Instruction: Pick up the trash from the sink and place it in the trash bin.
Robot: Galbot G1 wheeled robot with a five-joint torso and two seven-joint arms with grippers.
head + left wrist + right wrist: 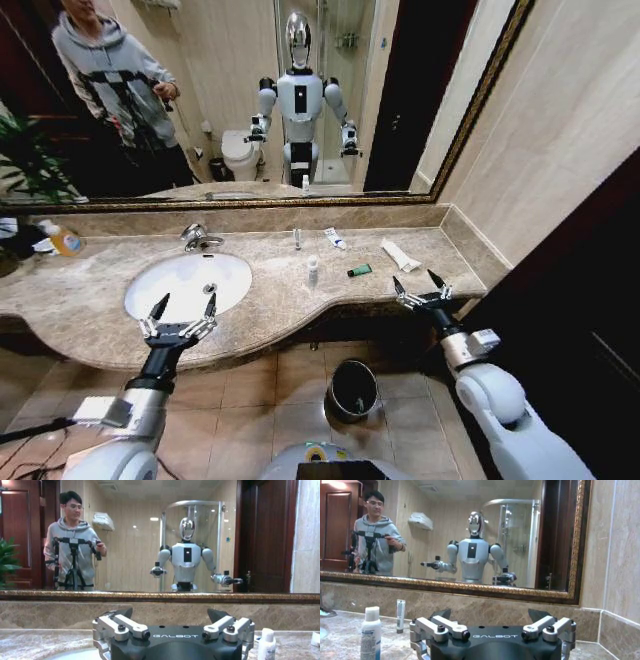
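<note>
The white oval sink [190, 282] sits in a beige marble surround [90, 300]. The trash lies on the counter to its right: a clear vial [297, 238], a white-blue sachet [334, 238], a tiny white bottle [312, 266], a short green tube [360, 270] and a white tube [400, 255]. My left gripper [180, 318] hangs open over the sink's front rim, holding nothing. At the counter's front right edge my right gripper [422, 292] is open and holds nothing. The round black trash bin [352, 388] stands on the floor below. The right wrist view shows the bottle [370, 632] and vial [400, 615].
A chrome tap [195, 237] rises behind the basin. An orange-yellow bottle [66, 240] stands at the far left of the counter. A gold-framed mirror [300, 100] runs along the back, with a wall on the right. The floor is tiled.
</note>
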